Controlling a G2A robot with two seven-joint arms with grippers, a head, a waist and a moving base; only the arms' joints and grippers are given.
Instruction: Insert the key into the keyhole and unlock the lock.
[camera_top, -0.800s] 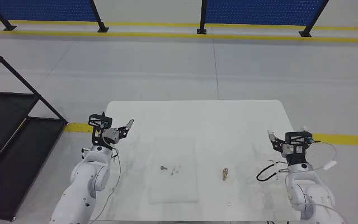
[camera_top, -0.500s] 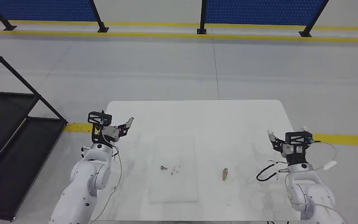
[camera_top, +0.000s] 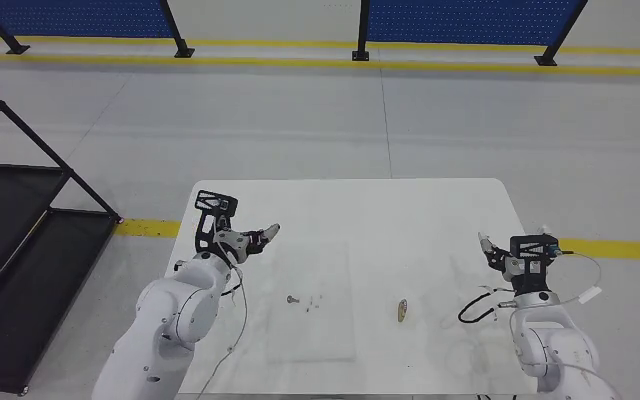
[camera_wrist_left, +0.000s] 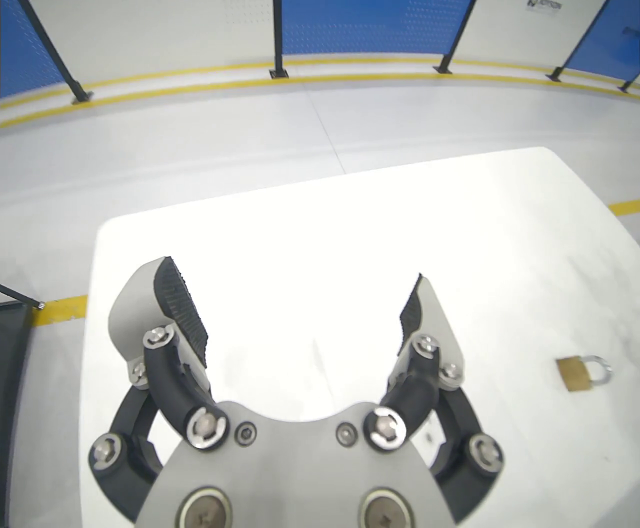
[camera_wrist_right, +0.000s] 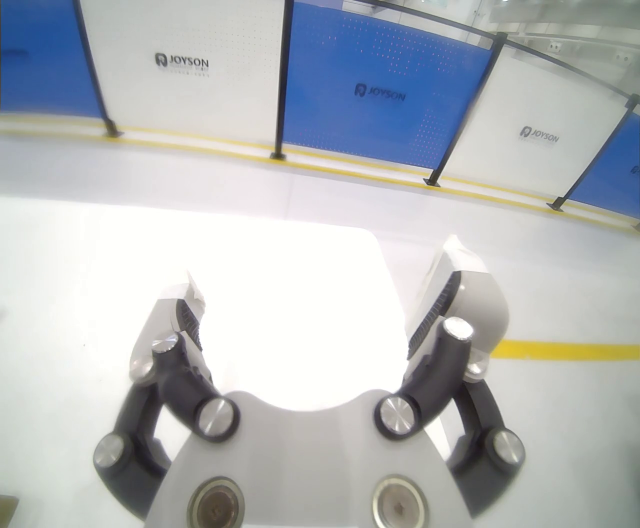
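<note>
While the left gripper (camera_top: 267, 234) hangs over the left part of the table (camera_top: 420, 210), inward of its left edge, its fingers (camera_wrist_left: 182, 305) stand wide apart with nothing between them.

Key (camera_top: 292, 299): small, silvery, lying flat on a clear mat (camera_top: 330, 340). The mat lies left of the table's centre, toward the near edge. The key sits near the mat's left edge, somewhat nearer the table's near edge than the far one. A few tiny dark bits (camera_top: 315, 299) lie just to its right, too small to tell what they are.

Padlock (camera_wrist_left: 582, 372): brass-coloured body, silver shackle. It lies flat on the bare table to the right of the mat, a little right of centre, well apart from the key. The keyhole is too small to make out. Neither gripper touches key or padlock.

A black cable (camera_top: 478, 308) loops on the table near the right edge. The right gripper (camera_wrist_right: 322, 265) hangs at the table's right edge, fingers (camera_wrist_right: 440, 300) wide apart, nothing held.

Since the earlier frames, the left arm has swung in from the left edge toward the table's middle, and its gripper now sits closer to the key. The right arm holds the same place. Key, padlock and cable lie where they did.
</note>
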